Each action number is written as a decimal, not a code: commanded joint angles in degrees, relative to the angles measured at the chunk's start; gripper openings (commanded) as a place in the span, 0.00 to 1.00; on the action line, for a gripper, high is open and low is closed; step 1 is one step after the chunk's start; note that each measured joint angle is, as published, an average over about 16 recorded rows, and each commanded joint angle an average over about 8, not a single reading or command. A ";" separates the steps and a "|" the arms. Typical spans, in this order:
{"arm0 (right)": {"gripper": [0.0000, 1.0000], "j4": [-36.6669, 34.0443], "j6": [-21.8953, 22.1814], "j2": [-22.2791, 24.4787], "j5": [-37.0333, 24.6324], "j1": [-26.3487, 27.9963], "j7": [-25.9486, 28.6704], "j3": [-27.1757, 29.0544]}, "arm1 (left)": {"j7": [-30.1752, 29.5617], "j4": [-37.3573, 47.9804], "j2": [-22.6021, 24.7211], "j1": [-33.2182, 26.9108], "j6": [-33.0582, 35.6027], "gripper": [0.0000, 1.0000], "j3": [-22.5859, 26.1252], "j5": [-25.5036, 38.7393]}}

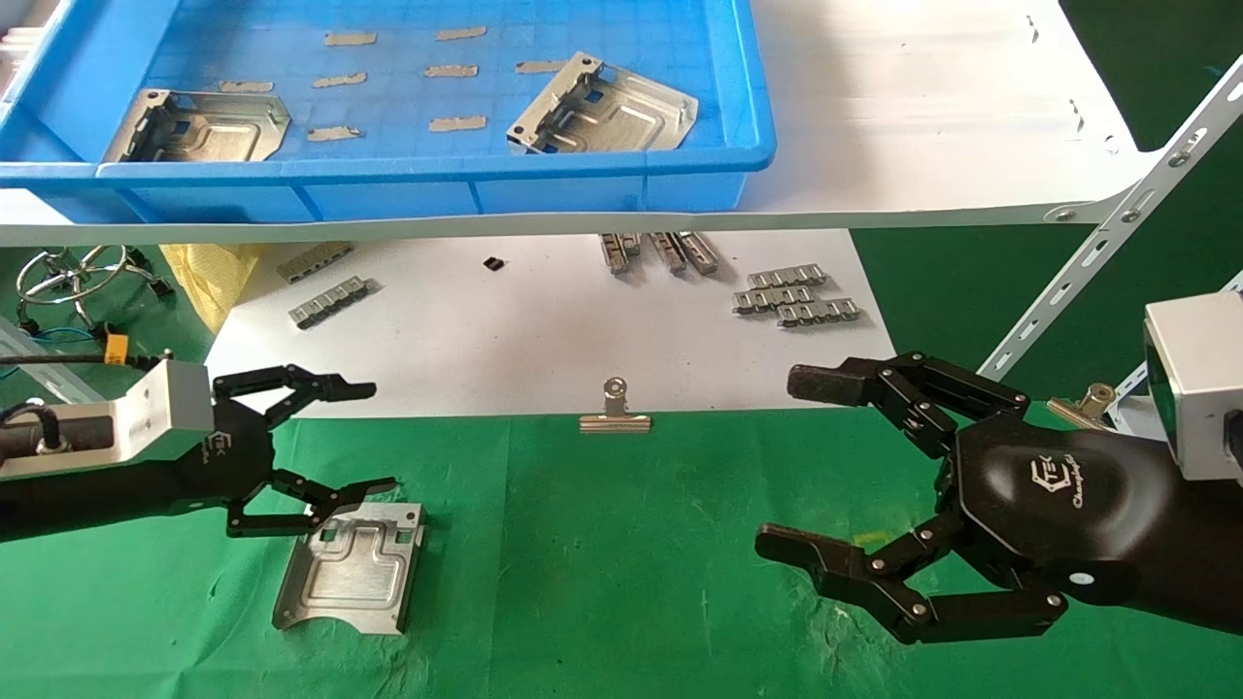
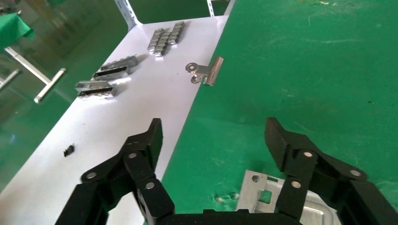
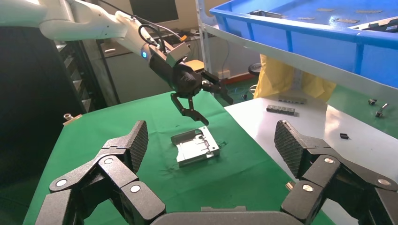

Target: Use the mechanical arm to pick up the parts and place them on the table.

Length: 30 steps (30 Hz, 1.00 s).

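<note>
A silvery stamped part lies flat on the green table at the front left; it also shows in the left wrist view and the right wrist view. My left gripper is open and empty, just above the part's far end, with one finger over its edge. My right gripper is open and empty, hovering over the table at the right. Two more parts, one at the left and one at the right, lie in the blue bin on the shelf.
A white shelf board carries the bin above the work area. A white sheet holds small ribbed metal strips. A silver binder clip sits at the sheet's front edge. A slotted shelf brace stands at the right.
</note>
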 commanded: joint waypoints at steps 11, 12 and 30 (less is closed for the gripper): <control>1.00 0.00 0.01 0.00 0.00 0.00 0.00 0.00 | -4.93 -7.23 -1.33 2.97 -0.67 1.00 -3.72 -0.36; 1.00 0.00 0.01 0.00 0.00 0.00 0.00 0.00 | -5.78 -8.34 -1.55 3.49 -0.77 1.00 -4.32 -0.48; 1.00 0.00 0.01 0.00 0.00 0.00 0.00 0.00 | -20.77 -28.19 -5.31 12.73 -2.56 1.00 -14.98 -2.66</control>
